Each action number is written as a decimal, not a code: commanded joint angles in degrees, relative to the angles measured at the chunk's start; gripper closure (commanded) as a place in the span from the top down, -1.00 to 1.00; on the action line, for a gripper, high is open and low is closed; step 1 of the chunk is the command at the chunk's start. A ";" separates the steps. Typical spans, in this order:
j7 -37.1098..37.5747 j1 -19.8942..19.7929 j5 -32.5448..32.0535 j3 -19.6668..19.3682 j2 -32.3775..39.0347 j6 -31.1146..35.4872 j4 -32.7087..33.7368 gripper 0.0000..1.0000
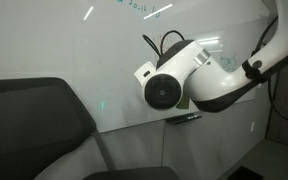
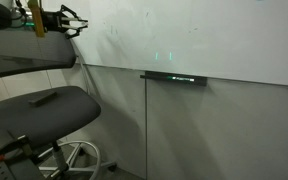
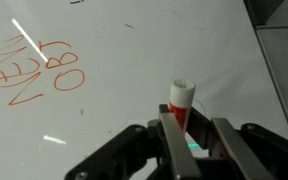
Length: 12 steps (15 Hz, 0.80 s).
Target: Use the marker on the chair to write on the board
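Marker [image 3: 181, 100] is light, stiff and smooth, I judge; my fingers [image 3: 224, 145] are closed narrowly on its lower barrel, white end toward the wrist camera; a firm hold near the middle should stop slipping.

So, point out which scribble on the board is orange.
The large letters at the left of the wrist view; the small stroke near the top is dark.

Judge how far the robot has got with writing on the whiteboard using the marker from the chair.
Done: the red marker is off the chair, clamped in the gripper. In hand: its tip is aimed at the whiteboard; contact cannot be judged. Left: writing, since no line shows at the tip; the orange writing lies apart.
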 commanded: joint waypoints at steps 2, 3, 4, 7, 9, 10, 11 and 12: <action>-9.20 -0.77 1.69 -1.15 -8.47 -1.44 3.66 -0.89; -10.76 -0.64 2.27 -1.12 -10.14 -2.31 4.30 -0.89; -12.22 -0.21 3.54 -1.10 -10.75 -3.28 4.88 -0.89; -15.23 0.42 5.88 -1.23 -11.09 -4.57 7.00 -0.89; -16.34 0.66 6.43 -1.59 -10.91 -4.87 8.41 -0.89; -16.76 0.77 6.72 -1.71 -10.73 -5.28 9.01 -0.89; -16.94 0.78 6.79 -1.81 -10.67 -5.67 9.63 -0.89; -16.96 0.83 6.66 -2.00 -10.70 -5.91 10.18 -0.89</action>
